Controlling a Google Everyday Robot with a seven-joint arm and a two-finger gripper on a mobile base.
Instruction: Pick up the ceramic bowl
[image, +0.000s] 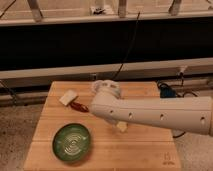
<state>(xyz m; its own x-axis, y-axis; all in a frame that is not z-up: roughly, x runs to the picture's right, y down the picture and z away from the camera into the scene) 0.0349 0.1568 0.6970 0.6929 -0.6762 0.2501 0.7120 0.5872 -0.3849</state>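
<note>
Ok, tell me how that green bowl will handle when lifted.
Glossy glaze on the ceramic bowl: probably slippery. Wide and shallow: unlikely to tip or roll. The hand, mostly hidden under the arm, is right of it.

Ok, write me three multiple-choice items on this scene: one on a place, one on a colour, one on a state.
1. Where on the wooden table is the ceramic bowl?
A) front left, nearest the camera
B) back right
C) back middle

2. What colour is the bowl?
A) white
B) green
C) red

3. How is the bowl?
A) lifted in the hand
B) upside down
C) resting upright on the table

Answers:
1 A: it sits by the table's near-left corner.
2 B: it is glossy green with pale rings inside.
3 C: the hand, at the tip of the arm over the table's middle, is apart from it.
</note>
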